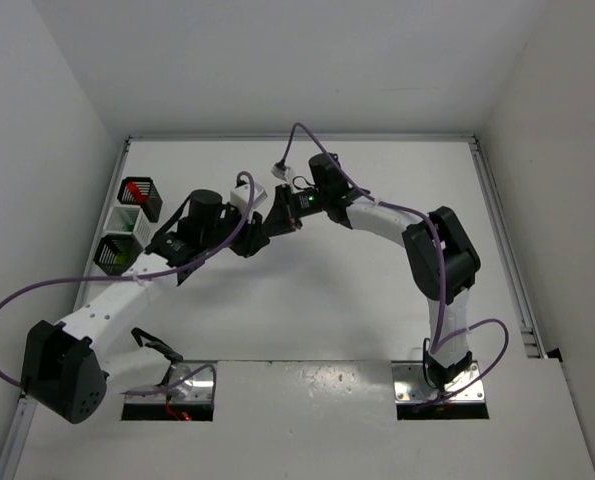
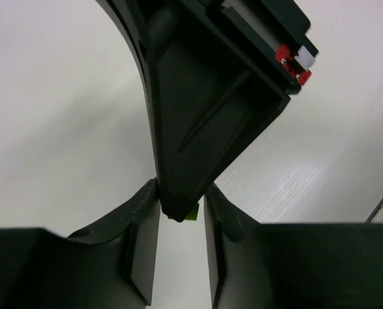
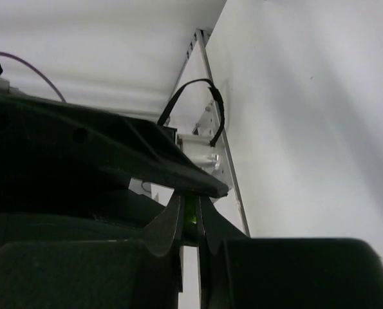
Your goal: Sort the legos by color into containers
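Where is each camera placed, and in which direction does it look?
Top external: above, behind; looks down on table, left arm, right arm, bins.
Left wrist: looks along left gripper fingers at right gripper tip.
Right wrist: looks along own fingers toward a table-edge rail.
Shared: both wrist views show the green lego.

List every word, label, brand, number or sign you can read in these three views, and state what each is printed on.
None: no view shows readable text.
The white table, the black slatted bin with red pieces inside, the white slatted bin, the black slatted bin with green pieces inside and the small red and white plastic connector bear no visible lettering.
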Tool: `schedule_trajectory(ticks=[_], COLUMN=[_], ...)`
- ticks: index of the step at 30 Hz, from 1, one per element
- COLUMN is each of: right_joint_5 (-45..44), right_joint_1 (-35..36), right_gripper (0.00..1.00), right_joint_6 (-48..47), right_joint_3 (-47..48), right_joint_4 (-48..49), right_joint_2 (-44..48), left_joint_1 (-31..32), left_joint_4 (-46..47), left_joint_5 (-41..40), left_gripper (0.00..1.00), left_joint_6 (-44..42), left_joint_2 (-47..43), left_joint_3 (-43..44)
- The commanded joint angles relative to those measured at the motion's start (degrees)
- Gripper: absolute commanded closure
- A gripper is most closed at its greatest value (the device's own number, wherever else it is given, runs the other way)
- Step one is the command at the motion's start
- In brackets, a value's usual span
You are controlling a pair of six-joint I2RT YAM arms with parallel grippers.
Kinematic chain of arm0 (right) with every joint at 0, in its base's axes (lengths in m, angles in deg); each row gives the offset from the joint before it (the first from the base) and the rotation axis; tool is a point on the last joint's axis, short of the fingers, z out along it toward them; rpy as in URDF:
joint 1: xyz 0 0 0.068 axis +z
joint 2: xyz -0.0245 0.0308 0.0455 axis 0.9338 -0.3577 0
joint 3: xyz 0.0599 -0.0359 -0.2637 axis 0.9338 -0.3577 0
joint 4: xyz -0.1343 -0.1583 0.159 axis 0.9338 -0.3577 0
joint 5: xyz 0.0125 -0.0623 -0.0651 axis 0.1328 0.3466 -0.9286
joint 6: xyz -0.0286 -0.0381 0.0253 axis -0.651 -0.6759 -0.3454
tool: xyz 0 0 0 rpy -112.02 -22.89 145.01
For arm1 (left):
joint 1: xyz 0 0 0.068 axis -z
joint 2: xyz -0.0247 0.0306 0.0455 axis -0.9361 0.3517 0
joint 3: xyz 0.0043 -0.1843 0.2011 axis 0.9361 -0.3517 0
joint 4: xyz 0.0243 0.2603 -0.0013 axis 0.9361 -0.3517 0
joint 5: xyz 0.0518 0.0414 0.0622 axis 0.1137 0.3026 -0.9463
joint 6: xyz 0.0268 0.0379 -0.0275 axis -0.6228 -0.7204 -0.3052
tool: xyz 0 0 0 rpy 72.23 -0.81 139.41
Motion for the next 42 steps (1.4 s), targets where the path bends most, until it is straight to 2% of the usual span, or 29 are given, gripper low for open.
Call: schedule_trajectory(ticks=[1, 2, 4, 5, 7, 9, 12, 15, 21, 24, 25, 26, 28, 33, 35, 39, 42], right_joint_5=[2.29, 2.29, 2.91, 2.91, 3.52, 3.52, 3.52, 3.52, 2.91, -1.56, -6.27, -9.19, -18.42, -28.71, -31.18, -38.03, -39.98], right_joint_1=[0.95, 1.48, 1.48, 1.48, 1.48, 1.48, 1.48, 0.17, -2.73, -5.8, -6.77, -8.52, -9.76, -12.75, -13.45, -15.82, -18.1], right_gripper=[1.0, 1.0, 1.0, 1.0, 0.99, 0.88, 0.68, 0.54, 0.46, 0.45, 0.45, 0.45, 0.45, 0.45, 0.45, 0.45, 0.45], right_joint_6=[0.31, 0.31, 0.31, 0.31, 0.31, 0.31, -0.22, -0.22, -4.25, -11.44, -17.64, -21.27, -28.48, -42.74, -45.73, -48.98, -50.13], right_joint_3=[-1.13, -1.13, -2.18, -2.71, -4.29, -6.22, -7.46, -8.08, -7.55, -5.19, -4.31, -2.12, 0.17, 2.29, -0.24, -4.29, -6.49], right_joint_4=[2.44, 2.44, 2.44, 2.44, 2.44, 2.44, 3.05, 3.05, -1.6, -11.15, -14.93, -22.53, -29.52, -41.49, -42.21, -42.73, -42.74], right_joint_2=[3.0, 3.53, 3.53, 3.53, 3.53, 4.14, 4.76, 4.76, 6.96, 9.15, 9.68, 10.21, 11.88, 14.07, 16.26, 19.69, 21.19], left_joint_1=[0.39, 0.39, 0.39, 0.39, 0.39, 0.39, 0.39, 0.39, -1.36, -4.44, -5.49, -8.63, -12.51, -26.29, -30.35, -42.9, -50.73], left_joint_4=[2.04, 2.04, 2.04, 2.04, 2.04, 2.04, 1.51, 0.89, -2.96, -6.91, -10.23, -12.01, -17.17, -28.62, -31.88, -36.01, -39.79], left_joint_5=[-0.96, -0.96, -0.96, -0.96, -0.96, -0.96, -0.96, -0.96, -1.49, -3.32, -3.95, -3.95, -3.95, -3.95, -4.47, -4.48, -3.25], left_gripper=[0.68, 0.77, 0.84, 0.9, 0.96, 1.0, 1.0, 1.0, 1.0, 1.0, 1.0, 1.0, 1.0, 1.0, 1.0, 1.0, 1.0], left_joint_6=[-0.69, -0.69, -1.22, -1.74, -1.75, -2.27, -2.8, -3.33, -5.17, -5.78, -6.49, -6.49, -8.51, -16.31, -18.52, -24.75, -27.23], left_joint_2=[0.03, 0.03, 0.56, 0.56, 1.08, 1.08, 1.08, 0.48, -1.28, -2.78, -3.3, -4.35, -4.89, -4.36, -3.75, -2.18, 0.72], left_joint_3=[2.53, 2.53, 2.53, 2.53, 2.53, 1.91, 0.6, -0.89, -2.83, -1.52, -0.82, 0.84, 2.78, 11.74, 13.16, 16.4, 18.34])
